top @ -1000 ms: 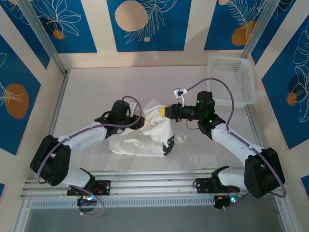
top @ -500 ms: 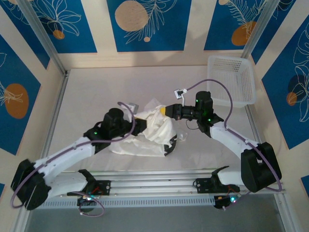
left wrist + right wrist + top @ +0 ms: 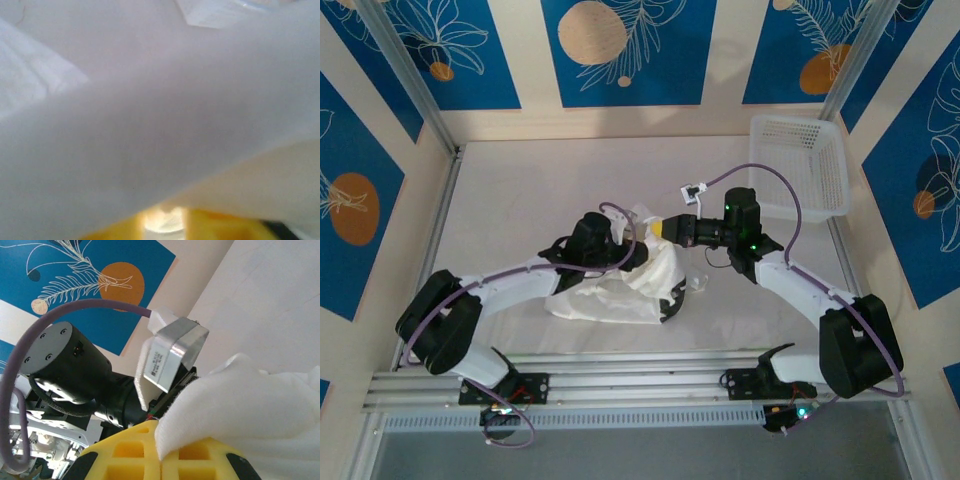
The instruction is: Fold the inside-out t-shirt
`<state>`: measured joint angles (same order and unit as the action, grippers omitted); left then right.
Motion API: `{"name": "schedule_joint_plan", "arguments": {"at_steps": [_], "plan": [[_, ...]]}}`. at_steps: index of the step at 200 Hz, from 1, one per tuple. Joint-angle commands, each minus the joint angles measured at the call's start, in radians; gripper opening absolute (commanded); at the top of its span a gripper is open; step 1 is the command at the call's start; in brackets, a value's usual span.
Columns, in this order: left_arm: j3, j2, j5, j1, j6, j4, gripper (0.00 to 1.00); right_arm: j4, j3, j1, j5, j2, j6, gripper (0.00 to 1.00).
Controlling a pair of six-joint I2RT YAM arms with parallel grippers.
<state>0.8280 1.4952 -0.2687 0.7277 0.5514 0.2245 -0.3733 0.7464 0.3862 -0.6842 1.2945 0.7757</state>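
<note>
We see the thin white wrinkly t-shirt (image 3: 610, 290) bunched in a heap at the middle of the pale tabletop (image 3: 520, 190). Its near edge lies flat, short of the metal rails (image 3: 640, 380) along the tabletop's near side. The far part of the heap rises into a peak. There the right gripper (image 3: 658, 229) is pressed together on a fold of the cloth, and in the right wrist view the fabric comes out from between its yellow pads (image 3: 102, 460).

The left gripper (image 3: 632, 252) reaches in from the left and is buried in the heap just beside the peak. Cloth covers its wrist camera, and its jaws are partly open, though we cannot tell whether they are moving.

Bare tabletop lies open to the left of the heap and beyond it — the white plastic lattice basket (image 3: 800, 165) sits in the far right corner, well apart from the t-shirt.
</note>
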Motion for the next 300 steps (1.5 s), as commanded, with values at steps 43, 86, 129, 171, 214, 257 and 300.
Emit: {"name": "schedule_joint_plan", "arguments": {"at_steps": [43,86,129,171,214,257,300], "plan": [[-0.017,-0.127,-0.364,-0.076,0.211,0.232,0.00,-0.012,-0.018,-0.210,0.017,0.166,0.009,0.00],[0.037,-0.305,-0.320,-0.077,0.072,-0.083,0.00,0.140,0.129,-0.196,-0.102,0.310,-0.016,0.35],[-0.009,-0.335,-0.247,-0.088,0.013,-0.164,0.00,0.139,-0.025,-0.243,0.154,0.042,0.020,0.45],[-0.005,-0.286,-0.262,-0.088,0.017,-0.143,0.00,0.085,-0.209,-0.074,0.301,-0.223,-0.252,0.44],[0.036,-0.235,-0.282,-0.088,0.007,-0.152,0.00,-0.126,-0.393,0.067,0.417,-0.313,-0.845,0.62],[0.034,-0.225,-0.283,-0.088,0.023,-0.126,0.00,-0.230,-0.362,0.115,0.399,-0.224,-1.086,0.69],[0.033,-0.247,-0.273,-0.090,0.024,-0.137,0.00,-0.274,-0.285,0.142,0.438,-0.061,-1.095,0.52]]}}
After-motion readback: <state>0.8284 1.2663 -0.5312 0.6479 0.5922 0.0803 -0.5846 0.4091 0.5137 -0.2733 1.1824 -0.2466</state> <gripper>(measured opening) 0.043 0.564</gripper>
